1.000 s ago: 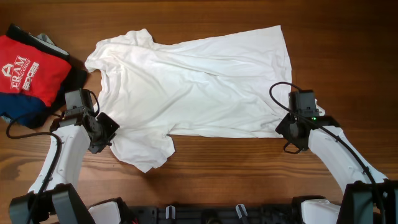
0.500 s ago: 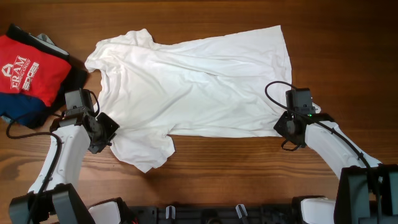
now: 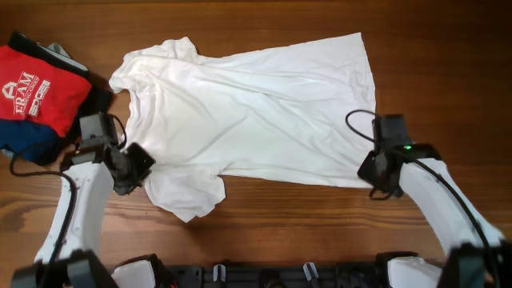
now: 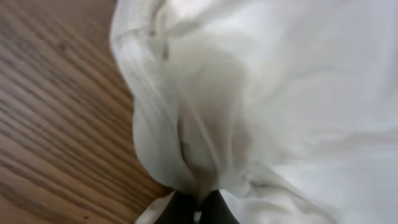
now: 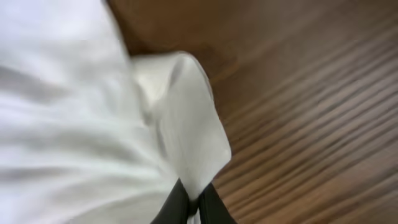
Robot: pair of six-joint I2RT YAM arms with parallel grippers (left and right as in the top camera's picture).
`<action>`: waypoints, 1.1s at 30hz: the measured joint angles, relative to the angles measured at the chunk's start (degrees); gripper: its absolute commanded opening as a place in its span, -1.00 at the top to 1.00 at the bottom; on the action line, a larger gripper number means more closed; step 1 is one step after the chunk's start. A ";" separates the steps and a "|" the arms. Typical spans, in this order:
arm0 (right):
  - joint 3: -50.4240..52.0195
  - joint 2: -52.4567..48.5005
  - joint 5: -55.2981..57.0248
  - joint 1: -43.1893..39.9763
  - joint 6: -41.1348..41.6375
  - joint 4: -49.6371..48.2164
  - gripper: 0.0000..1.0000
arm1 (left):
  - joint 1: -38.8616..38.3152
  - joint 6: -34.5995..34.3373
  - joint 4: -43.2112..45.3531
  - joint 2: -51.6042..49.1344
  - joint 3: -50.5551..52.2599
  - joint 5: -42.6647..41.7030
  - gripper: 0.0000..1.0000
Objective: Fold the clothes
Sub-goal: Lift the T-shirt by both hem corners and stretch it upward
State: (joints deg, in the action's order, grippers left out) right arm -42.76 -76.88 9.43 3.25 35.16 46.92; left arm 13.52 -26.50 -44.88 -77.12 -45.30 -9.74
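Note:
The clothes, a large white shirt (image 3: 248,112), lies spread flat across the wooden table in the overhead view, collar end to the left, hem to the right. My left gripper (image 3: 142,166) is shut on the shirt's near side beside the sleeve. In the left wrist view a bunched fold of the white shirt (image 4: 205,130) rises out of the closed black fingertips (image 4: 180,208). My right gripper (image 3: 370,168) is shut on the shirt's near hem corner. In the right wrist view that pinched corner of the shirt (image 5: 186,124) stands up between the fingertips (image 5: 177,202).
A red folded garment with a white logo (image 3: 36,88) lies at the far left on a navy folded garment (image 3: 32,144), close to my left arm. Bare wooden table (image 3: 448,72) surrounds the shirt.
My right gripper has closed on the shirt's near hem corner and shifted slightly. The left gripper has stayed shut on the fabric by the sleeve.

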 measured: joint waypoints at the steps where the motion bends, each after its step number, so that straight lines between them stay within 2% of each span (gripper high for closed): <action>1: -2.47 1.70 -0.17 -0.13 -0.81 2.14 0.92 | 0.00 1.03 -0.55 1.33 -1.31 -1.86 0.92; 3: -8.28 5.09 -0.46 -1.46 -2.10 6.88 0.92 | 0.00 4.11 -2.29 5.11 -5.35 -7.80 0.92; 8: -19.96 10.25 -0.94 -8.26 -5.97 15.65 0.92 | 0.00 7.43 -8.09 12.41 -13.62 -15.69 0.92; 14: -29.35 15.39 -1.38 -15.89 -9.97 22.51 0.92 | 0.00 8.46 -13.46 19.21 -24.02 -17.90 0.92; 22: -40.81 24.11 -1.90 -23.61 -15.17 23.89 0.92 | 0.00 8.35 -18.43 24.02 -40.46 -18.71 0.92; 28: -45.68 23.08 -4.33 -24.09 -18.43 21.59 0.92 | 0.00 8.20 -18.60 24.04 -43.98 -17.73 0.92; 30: -45.83 20.68 -6.45 -24.11 -19.96 21.68 0.92 | 0.00 8.20 -18.78 20.85 -44.02 -17.53 0.92; 33: -46.12 11.82 -11.91 -24.15 -23.65 21.81 0.92 | -0.02 8.20 -18.78 12.24 -44.46 -17.55 0.92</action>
State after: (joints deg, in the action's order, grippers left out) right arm -88.88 -65.06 -2.48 -20.91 11.51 68.73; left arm 13.50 -18.31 -63.66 -64.88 -89.76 -27.29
